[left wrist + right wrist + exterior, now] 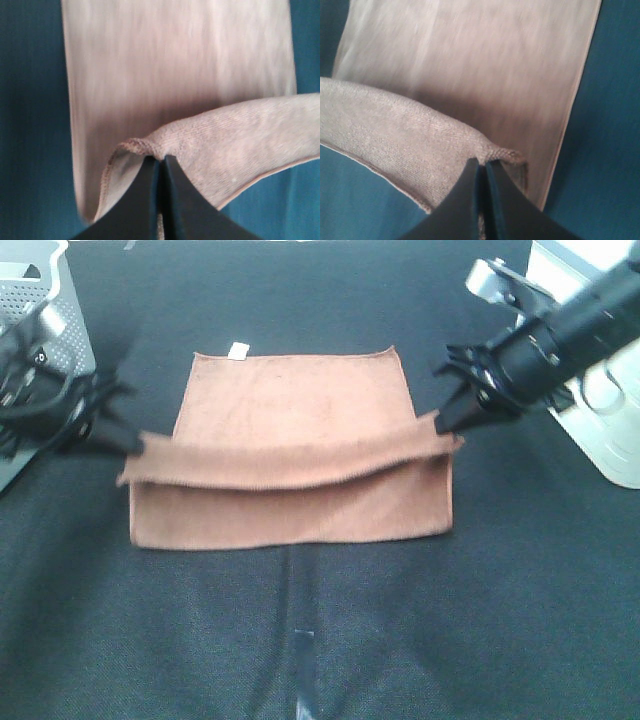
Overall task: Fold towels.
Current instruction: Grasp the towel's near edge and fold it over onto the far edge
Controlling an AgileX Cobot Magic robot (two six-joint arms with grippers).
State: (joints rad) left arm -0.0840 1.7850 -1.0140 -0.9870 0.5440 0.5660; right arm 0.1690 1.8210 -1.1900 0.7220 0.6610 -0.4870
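**Operator:** Where is the towel?

**Spotter:** Your brown towel (290,400) lies on the black-covered desk (300,640). Take the white tag (238,351) on its far hem as your mark. The stretch of cloth next to the tag is flat on the desk. Nearer you than the tag, about midway down the cloth, a band of towel is raised and runs across the full width. Beyond that band, on the side away from the tag, another flat strip rests on the desk.

**Operator:** And the fingers?

**Spotter:** Your left fingers (120,440) are clenched on the band's end to the left of the tag. The left wrist view shows the two black tips pressed together with a bunched, hemmed corner pinched between them. Your right fingers (455,412) are clenched the same way on the band's other end, to the right of the tag, with a puckered corner caught at their tips. The band sags a little between the two grips.

**Operator:** What else is around?

**Spotter:** You have a perforated grey panel (50,300) well to the left of the tag, behind the left arm. A white object (610,440) stands well to the right of the tag, and I cannot tell what it is.
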